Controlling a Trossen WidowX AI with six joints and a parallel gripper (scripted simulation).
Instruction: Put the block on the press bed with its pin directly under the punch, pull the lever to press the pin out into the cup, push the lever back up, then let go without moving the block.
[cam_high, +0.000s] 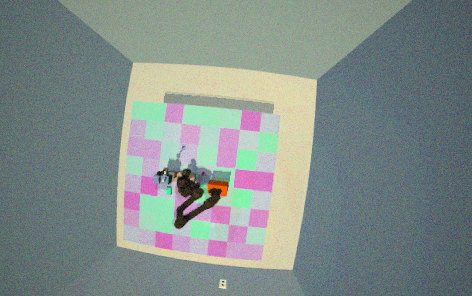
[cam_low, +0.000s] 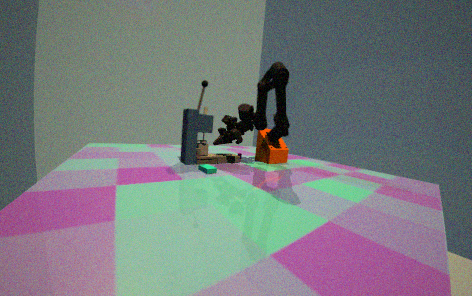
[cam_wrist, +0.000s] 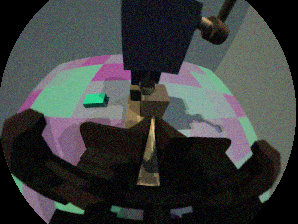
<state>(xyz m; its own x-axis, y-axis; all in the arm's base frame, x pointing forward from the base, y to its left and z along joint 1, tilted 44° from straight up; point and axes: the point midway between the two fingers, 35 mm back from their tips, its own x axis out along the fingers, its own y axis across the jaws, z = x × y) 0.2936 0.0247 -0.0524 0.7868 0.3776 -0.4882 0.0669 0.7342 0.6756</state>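
as viewed from my remote station, the block (cam_low: 202, 149) (cam_wrist: 154, 101) is located on the press bed (cam_low: 218, 159) (cam_wrist: 132, 112), at the end beneath the head of the dark blue-gray press (cam_high: 159, 178) (cam_low: 190, 136) (cam_wrist: 157, 35). the punch (cam_low: 203, 135) (cam_wrist: 146, 89) appears above the block in the exterior view, and its lower end overlaps the block's upper rear area in the wrist view. i cannot tell whether the pin is directly under the punch, because the block's top is partly covered and too blurred to read.

gripper status: the gripper (cam_high: 178, 175) (cam_low: 217, 143) (cam_wrist: 152, 119) is clenched, with its fingers close together and nothing grasped. its tips point at the near face of the block from the side opposite the press column. i cannot confirm contact between tips and block; the exterior view shows them near each other, with the gripper tilted downward.

lever status: the lever (cam_low: 201, 98) (cam_wrist: 226, 9) is raised, its round dark knob (cam_low: 205, 83) (cam_wrist: 214, 31) above the press head in the exterior view.

adjacent items: a green block (cam_high: 169, 190) (cam_low: 207, 169) (cam_wrist: 95, 100) lies flat on the checkered table top (cam_high: 205, 230) (cam_low: 165, 250) (cam_wrist: 62, 95), near the press and apart from the bed. the arm's orange base (cam_high: 224, 185) (cam_low: 279, 156) stands beyond the other end of the bed.
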